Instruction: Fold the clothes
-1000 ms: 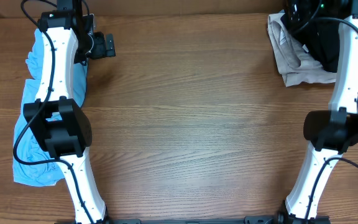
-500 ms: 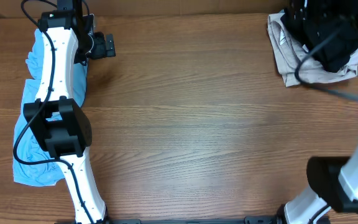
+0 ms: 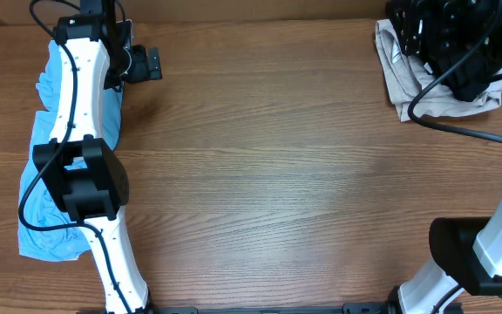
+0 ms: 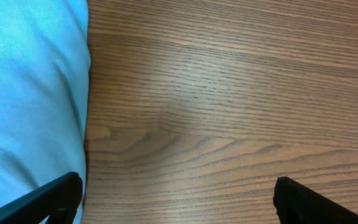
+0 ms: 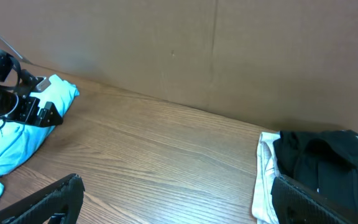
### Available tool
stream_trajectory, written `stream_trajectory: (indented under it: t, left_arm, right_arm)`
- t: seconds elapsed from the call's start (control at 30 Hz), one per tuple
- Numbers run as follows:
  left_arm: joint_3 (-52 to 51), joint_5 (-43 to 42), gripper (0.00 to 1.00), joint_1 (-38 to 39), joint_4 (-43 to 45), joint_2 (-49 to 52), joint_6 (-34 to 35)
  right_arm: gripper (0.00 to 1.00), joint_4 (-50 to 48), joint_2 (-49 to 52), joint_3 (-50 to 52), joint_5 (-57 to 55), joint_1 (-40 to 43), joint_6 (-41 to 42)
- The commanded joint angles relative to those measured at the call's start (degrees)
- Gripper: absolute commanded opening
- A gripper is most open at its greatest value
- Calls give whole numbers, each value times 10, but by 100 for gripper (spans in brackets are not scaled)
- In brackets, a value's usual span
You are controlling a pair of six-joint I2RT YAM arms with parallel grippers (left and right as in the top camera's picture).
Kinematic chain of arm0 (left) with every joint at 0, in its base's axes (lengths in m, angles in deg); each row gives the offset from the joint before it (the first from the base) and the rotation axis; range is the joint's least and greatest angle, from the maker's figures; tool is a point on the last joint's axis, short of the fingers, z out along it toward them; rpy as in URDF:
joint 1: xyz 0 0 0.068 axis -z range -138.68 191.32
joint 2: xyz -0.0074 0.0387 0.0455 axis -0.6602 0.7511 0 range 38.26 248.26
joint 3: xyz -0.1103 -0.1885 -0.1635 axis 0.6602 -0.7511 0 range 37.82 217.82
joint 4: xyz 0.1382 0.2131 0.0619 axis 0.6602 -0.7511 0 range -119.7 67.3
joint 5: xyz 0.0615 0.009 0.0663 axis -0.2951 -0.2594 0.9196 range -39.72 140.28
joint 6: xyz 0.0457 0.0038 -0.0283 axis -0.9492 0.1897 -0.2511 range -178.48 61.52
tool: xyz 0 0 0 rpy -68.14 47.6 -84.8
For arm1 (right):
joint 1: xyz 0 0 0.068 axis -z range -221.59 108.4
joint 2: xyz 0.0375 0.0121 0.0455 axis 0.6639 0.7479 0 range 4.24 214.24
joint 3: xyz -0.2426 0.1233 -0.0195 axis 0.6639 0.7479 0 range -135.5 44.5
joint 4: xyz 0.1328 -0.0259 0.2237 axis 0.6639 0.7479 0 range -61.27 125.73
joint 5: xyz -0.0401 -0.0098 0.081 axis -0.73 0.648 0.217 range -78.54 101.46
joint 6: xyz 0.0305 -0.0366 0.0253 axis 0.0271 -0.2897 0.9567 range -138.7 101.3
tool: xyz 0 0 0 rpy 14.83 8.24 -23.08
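Clothes lie in two places, and neither gripper has hold of any. Nearest, along the 9 o'clock edge of the table (image 3: 260,192), a light-blue garment (image 3: 37,231) stretches in a rumpled strip from about 8 o'clock to 10 o'clock, partly under the left arm (image 3: 75,87). It is wrinkled and bunched, with no crease that reads as a fold. At its far end the left gripper (image 4: 178,183) hovers over bare wood just beside the blue edge, jaws spread wide and empty.

Farther off, at 1 o'clock, a beige garment (image 3: 399,87) sits in a loose heap with a black garment (image 5: 319,162) on top of it. Whether that pile counts as folded I cannot tell, though its edges look uneven. The right gripper (image 5: 178,186) is raised near it, fingers apart and holding nothing.

By my reading the task is barely begun: the blue piece needs spreading flat and folding, and the far pile probably needs sorting too.
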Motion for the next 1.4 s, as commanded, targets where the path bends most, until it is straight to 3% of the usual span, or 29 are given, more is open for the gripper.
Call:
stream_trajectory:
  t: [0.0, 0.23, 0.43, 0.73, 1.13, 1.37]
  left_arm:
    - [-1, 6, 100, 5, 0, 7, -1]
    - [-1, 6, 100, 5, 0, 7, -1]
    - [-1, 6, 100, 5, 0, 7, -1]
    - [-1, 6, 100, 5, 0, 7, -1]
    - [-1, 6, 100, 5, 0, 7, -1]
    - [-1, 6, 100, 5, 0, 7, -1]
  right_arm:
    - [100, 1, -4, -2, -17, -1, 0]
    - [100, -44, -9, 4, -40, -1, 0]
    - [100, -161, -77, 129, -40, -1, 0]
    - [100, -418, -313, 560, -38, -1, 0]
    - [100, -768, -698, 1208, -33, -1, 5]
    - [100, -902, -875, 1460, -13, -2, 7]
